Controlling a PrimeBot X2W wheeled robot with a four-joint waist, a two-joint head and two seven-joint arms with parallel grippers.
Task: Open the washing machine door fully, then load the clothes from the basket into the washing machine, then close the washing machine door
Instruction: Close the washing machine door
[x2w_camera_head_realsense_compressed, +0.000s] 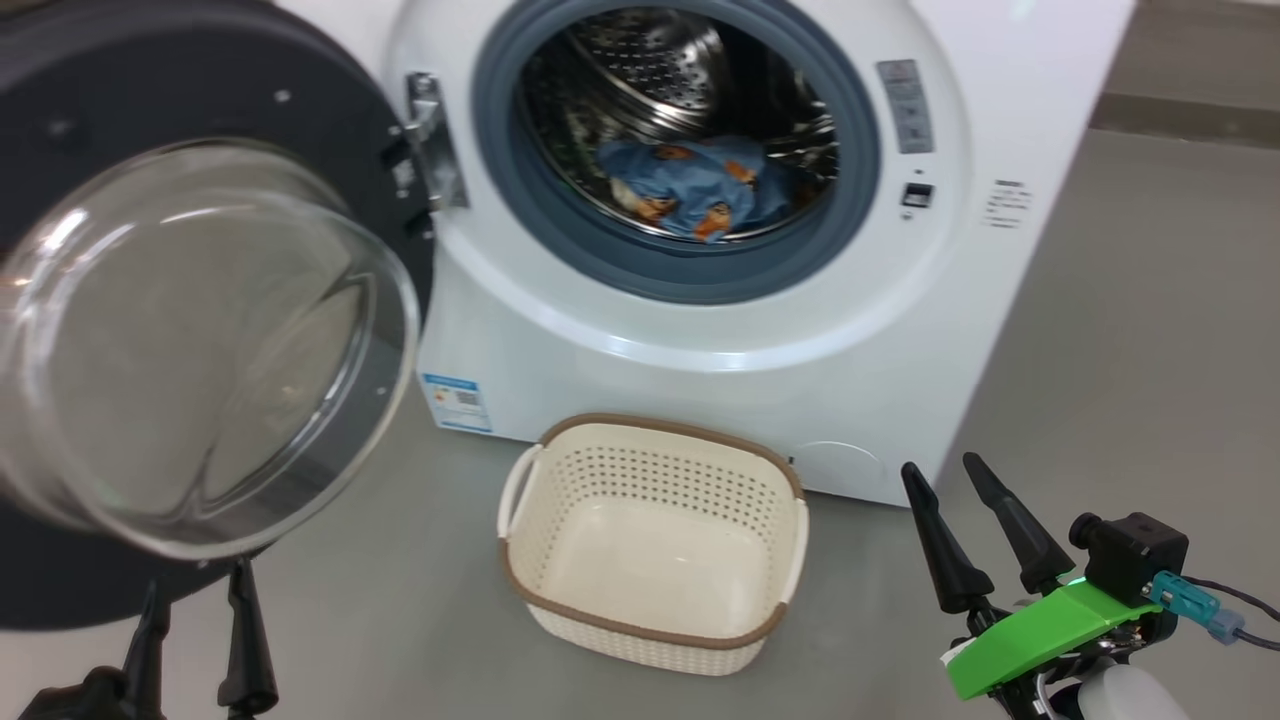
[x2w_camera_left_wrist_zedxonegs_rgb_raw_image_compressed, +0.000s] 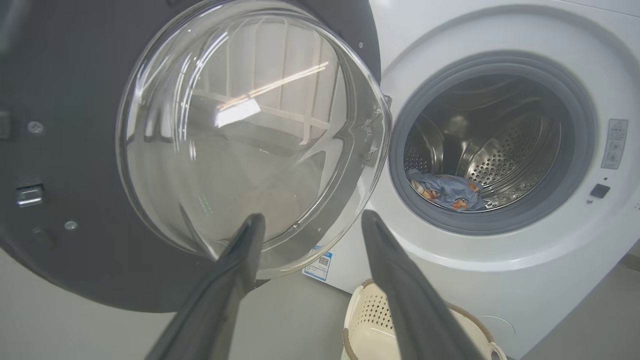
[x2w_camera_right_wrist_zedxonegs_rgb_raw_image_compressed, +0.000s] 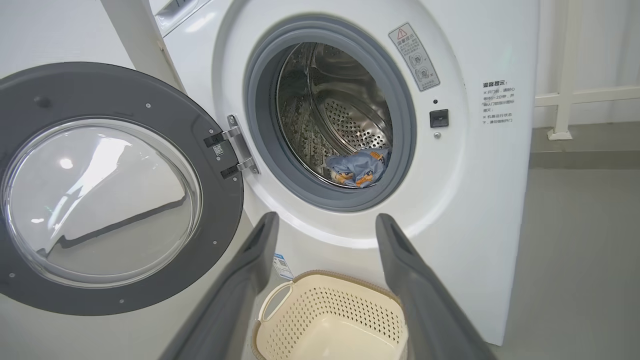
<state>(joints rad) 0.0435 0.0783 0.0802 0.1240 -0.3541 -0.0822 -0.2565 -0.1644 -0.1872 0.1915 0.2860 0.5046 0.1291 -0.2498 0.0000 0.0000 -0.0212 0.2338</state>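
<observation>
- the washing machine door is swung wide open on the left, glass bowl bulging out toward the near side
- the clothes lie low in the drum of the washing machine
- the basket sits on the floor just in front of the machine, bare bottom showing
- left gripper is near left, just below the door's rim, fingers spread, holding nothing
- right gripper is near right, beside the basket, fingers apart too, nothing between them

A smooth grey floor runs to a low step with a darker grey face. On the step stands a white post carrying a horizontal rail, against a pale wall.
</observation>
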